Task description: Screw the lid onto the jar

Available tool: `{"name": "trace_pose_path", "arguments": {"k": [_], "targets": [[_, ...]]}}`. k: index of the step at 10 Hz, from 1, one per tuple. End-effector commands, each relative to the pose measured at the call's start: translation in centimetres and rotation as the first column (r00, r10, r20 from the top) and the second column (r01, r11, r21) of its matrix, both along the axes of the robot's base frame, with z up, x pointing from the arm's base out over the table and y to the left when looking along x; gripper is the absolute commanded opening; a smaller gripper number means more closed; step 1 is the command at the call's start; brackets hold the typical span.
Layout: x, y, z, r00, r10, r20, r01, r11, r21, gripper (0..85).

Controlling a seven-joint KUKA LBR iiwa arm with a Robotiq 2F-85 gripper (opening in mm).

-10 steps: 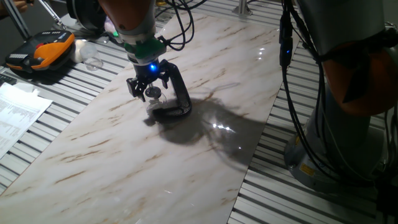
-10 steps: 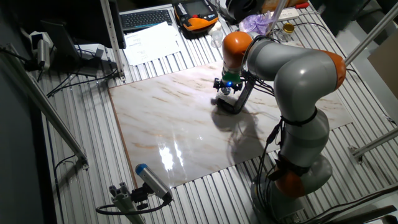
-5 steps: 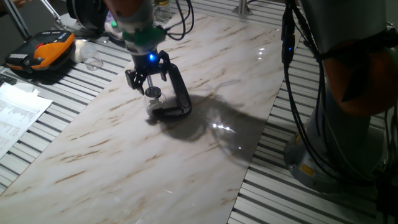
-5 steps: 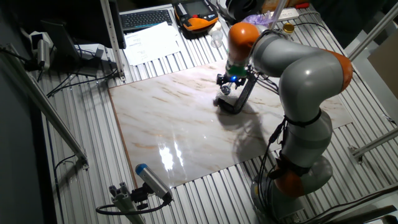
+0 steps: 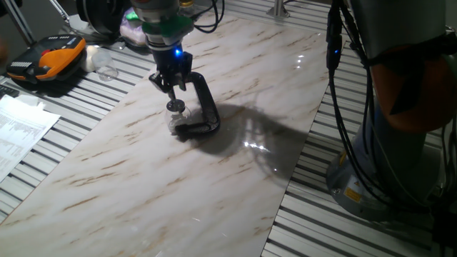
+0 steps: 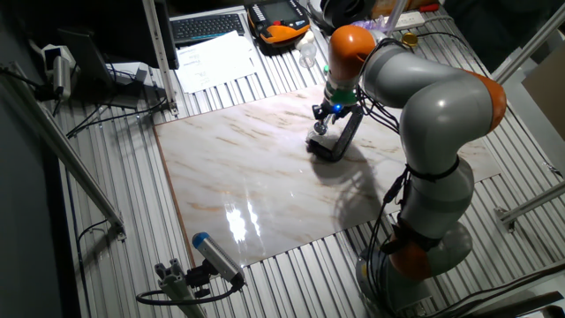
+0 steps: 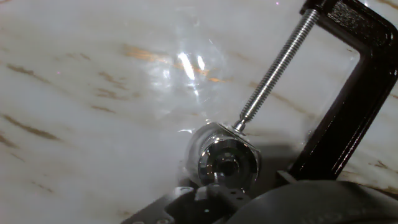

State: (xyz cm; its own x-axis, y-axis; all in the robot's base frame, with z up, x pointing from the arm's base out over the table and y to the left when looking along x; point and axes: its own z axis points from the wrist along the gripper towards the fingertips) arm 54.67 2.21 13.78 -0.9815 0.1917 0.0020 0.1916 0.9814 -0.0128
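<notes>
Looking along the fingers, the hand view shows the lid (image 7: 227, 163) nearest — a small shiny metal cap sitting on the mouth of the jar (image 7: 205, 146), which is held between the screw and the frame of a black C-clamp (image 7: 348, 93) on the marbled counter (image 7: 81, 93). The hand's own fingers appear along the bottom edge of this view.

From one fixed view, the hand (image 5: 171, 84) hangs just above the jar (image 5: 175, 118), apart from it and gripping nothing; the fingers look about half open, though they are too small and dark to be sure. The other fixed view puts the hand (image 6: 323, 113) directly over the jar, near the counter's far edge.

As a judgement: the lid is light, stiff and slick, so it will likely slip under a loose pinch. The best hold would be across its rim, fingers on opposite sides, with the hand square above the mouth so the thread does not cross. The jar is glass — hard but breakable — and the clamp already fixes it, so little downward force seems called for.

Farther off lie papers (image 5: 21, 132) and an orange-and-black device (image 5: 50, 61).
</notes>
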Motion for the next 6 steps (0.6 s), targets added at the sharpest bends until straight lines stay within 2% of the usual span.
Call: {"name": "trace_pose_path", "arguments": {"k": [1,2,3,6], "targets": [[0.01,0.00,0.04,1.000,0.020,0.005,-0.020,1.000,-0.002,17.0],[-0.01,-0.06,0.05,0.999,0.038,0.000,-0.038,0.999,0.002,0.0],[-0.02,-0.13,0.08,0.998,0.055,-0.007,-0.055,0.998,0.013,0.0],[0.25,-0.30,-0.22,0.995,0.098,0.003,-0.098,0.995,-0.011,0.0]]}}
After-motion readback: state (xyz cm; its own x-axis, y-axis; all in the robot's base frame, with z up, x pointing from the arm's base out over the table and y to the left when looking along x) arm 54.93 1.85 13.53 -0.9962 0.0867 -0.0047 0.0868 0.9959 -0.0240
